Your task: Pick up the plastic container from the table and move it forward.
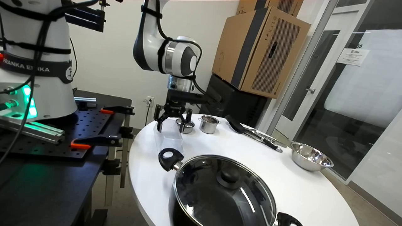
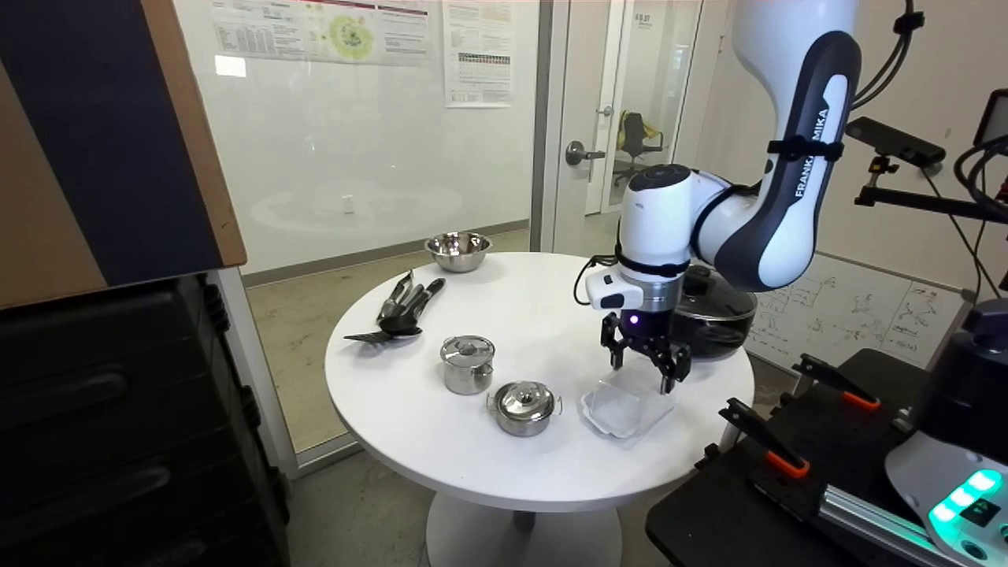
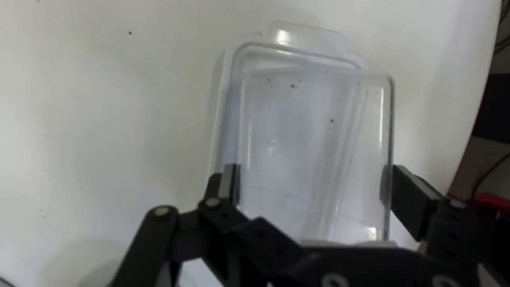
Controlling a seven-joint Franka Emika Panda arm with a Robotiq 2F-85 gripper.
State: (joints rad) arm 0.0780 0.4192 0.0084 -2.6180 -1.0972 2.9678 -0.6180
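The claw [image 1: 171, 126] is black, the container [image 3: 299, 135] clear, the table [image 2: 543, 311] white and the carton [image 1: 234, 51] dark-striped brown.

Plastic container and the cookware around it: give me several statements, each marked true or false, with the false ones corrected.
1. The round table bears two small steel pots and a large black pot. True.
2. The large black pot is uncovered. False: its glass lid is on.
3. In the wrist view, part of the plastic container lies between the jaws. True.
4. The jaws are closed tip to tip. False: they stand apart; whether they press on the container is unclear.
5. Kitchen utensils and a metal bowl also rest on the table. True.
6. The metal bowl is upside down. False: its opening faces up.
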